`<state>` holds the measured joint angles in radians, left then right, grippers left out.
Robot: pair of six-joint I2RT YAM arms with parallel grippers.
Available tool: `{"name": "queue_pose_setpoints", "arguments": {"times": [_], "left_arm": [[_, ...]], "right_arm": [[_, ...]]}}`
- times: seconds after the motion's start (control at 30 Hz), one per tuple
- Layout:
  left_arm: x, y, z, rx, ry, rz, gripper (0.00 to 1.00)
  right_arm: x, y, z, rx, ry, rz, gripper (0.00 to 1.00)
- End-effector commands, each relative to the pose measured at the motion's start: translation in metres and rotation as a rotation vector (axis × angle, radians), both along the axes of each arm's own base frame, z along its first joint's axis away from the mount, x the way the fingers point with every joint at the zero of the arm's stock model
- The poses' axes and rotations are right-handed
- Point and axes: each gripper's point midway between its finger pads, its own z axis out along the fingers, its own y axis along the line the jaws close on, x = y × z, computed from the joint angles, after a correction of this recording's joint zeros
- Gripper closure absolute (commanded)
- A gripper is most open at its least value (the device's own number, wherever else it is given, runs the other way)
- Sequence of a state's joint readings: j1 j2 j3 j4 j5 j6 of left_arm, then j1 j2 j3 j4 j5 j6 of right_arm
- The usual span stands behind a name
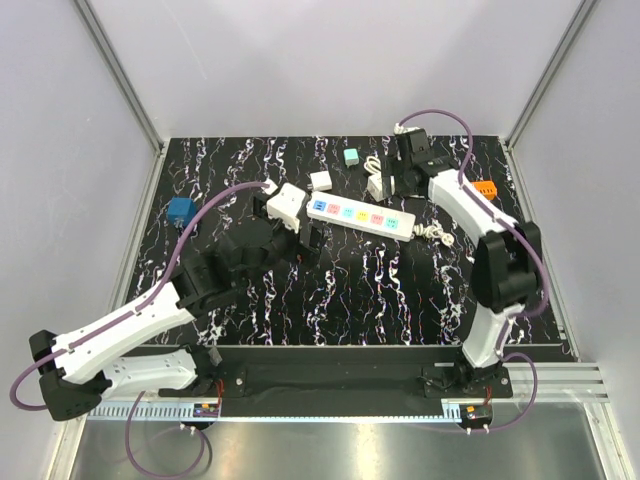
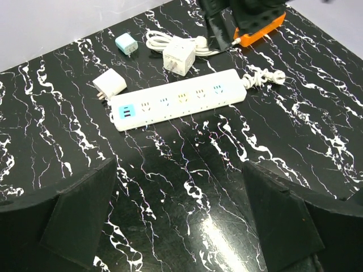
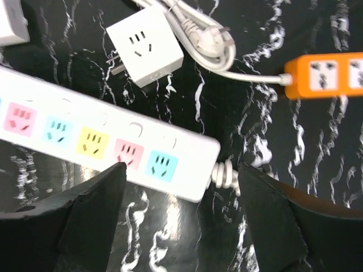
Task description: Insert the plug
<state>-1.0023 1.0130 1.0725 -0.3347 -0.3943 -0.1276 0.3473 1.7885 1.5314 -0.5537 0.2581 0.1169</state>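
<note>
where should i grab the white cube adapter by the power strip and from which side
From above, jaws on the two plain walls of the cube adapter, one facing the power strip, one opposite. It lies socket face up with its prongs sticking out sideways, so this leaves them free.

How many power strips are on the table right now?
2. The white power strip lies across the middle of the table; the orange power strip is at the far right edge, only partly visible. More could be hidden.

Bright, even light; the right wrist view is motion-blurred, the other two sharp.
A soft glare patch sits on the glossy bench (image 2: 218, 235) in the left wrist view; shadows are faint.
</note>
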Motion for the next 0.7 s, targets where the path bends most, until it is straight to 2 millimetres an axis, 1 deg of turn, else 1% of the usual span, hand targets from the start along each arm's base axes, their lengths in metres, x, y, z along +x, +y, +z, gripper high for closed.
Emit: {"name": "queue_pose_setpoints", "arguments": {"times": [0.0,0.03,0.07,0.1,0.13,0.17,0.2,0.23,0.27,0.3,0.33,0.37,0.4,0.43,0.47,0.5,0.53,0.6,0.63,0.67], "left_arm": [[0.0,0.002,0.021,-0.066,-0.053,0.01,0.01],[0.0,0.002,0.022,-0.066,-0.055,0.011,0.01],[0.0,0.003,0.022,-0.068,-0.054,0.016,0.01],[0.0,0.003,0.022,-0.071,-0.055,0.016,0.01],[0.0,0.004,0.024,-0.079,-0.057,0.017,0.01],[-0.001,0.004,0.024,-0.083,-0.058,0.014,0.01],[-0.001,0.004,0.025,-0.086,-0.062,0.014,0.01],[-0.001,0.004,0.027,-0.091,-0.065,0.014,0.01],[-0.001,0.005,0.026,-0.091,-0.067,0.016,0.01],[-0.001,0.006,0.027,-0.093,-0.071,0.018,0.01],[-0.002,0.007,0.029,-0.099,-0.075,0.016,0.01],[-0.002,0.008,0.03,-0.104,-0.079,0.017,0.01],[-0.002,0.008,0.031,-0.107,-0.08,0.016,0.01],[-0.002,0.009,0.031,-0.109,-0.083,0.022,0.01],[-0.002,0.01,0.032,-0.111,-0.085,0.026,0.01],[-0.002,0.011,0.033,-0.113,-0.087,0.026,0.01],[-0.002,0.011,0.032,-0.114,-0.087,0.03,0.01],[-0.003,0.013,0.035,-0.128,-0.089,0.031,0.01],[-0.003,0.013,0.033,-0.127,-0.088,0.031,0.01],[-0.003,0.012,0.034,-0.134,-0.094,0.031,0.01]], "right_arm": [[0.031,0.012,0.002,0.041,-0.005,0.196,0.14],[0.038,0.017,0.007,0.054,-0.02,0.242,0.11],[0.045,0.017,-0.002,0.043,-0.009,0.253,0.09],[0.049,0.022,-0.004,0.054,-0.008,0.282,0.08],[0.059,0.024,0.003,0.044,-0.033,0.302,0.1],[0.065,0.027,-0.007,0.04,-0.018,0.316,0.11],[0.072,0.03,-0.002,0.037,-0.038,0.339,0.11],[0.075,0.033,-0.003,0.037,-0.038,0.353,0.11],[0.078,0.033,-0.013,0.031,-0.022,0.362,0.1],[0.082,0.034,-0.011,0.023,-0.033,0.366,0.1],[0.086,0.032,-0.022,0.008,-0.018,0.373,0.09],[0.088,0.032,-0.026,-0.002,-0.013,0.372,0.05],[0.093,0.03,-0.024,-0.014,-0.021,0.366,0.03],[0.096,0.03,-0.034,-0.029,-0.004,0.376,0.02],[0.096,0.03,-0.039,-0.034,0.007,0.383,0.01],[0.1,0.031,-0.038,-0.038,0.002,0.391,0.02],[0.101,0.031,-0.047,-0.048,0.016,0.4,0.01],[0.106,0.031,-0.052,-0.058,0.019,0.404,0.03],[0.107,0.031,-0.061,-0.056,0.036,0.408,0.03],[0.107,0.033,-0.065,-0.054,0.042,0.415,0.04]]}}
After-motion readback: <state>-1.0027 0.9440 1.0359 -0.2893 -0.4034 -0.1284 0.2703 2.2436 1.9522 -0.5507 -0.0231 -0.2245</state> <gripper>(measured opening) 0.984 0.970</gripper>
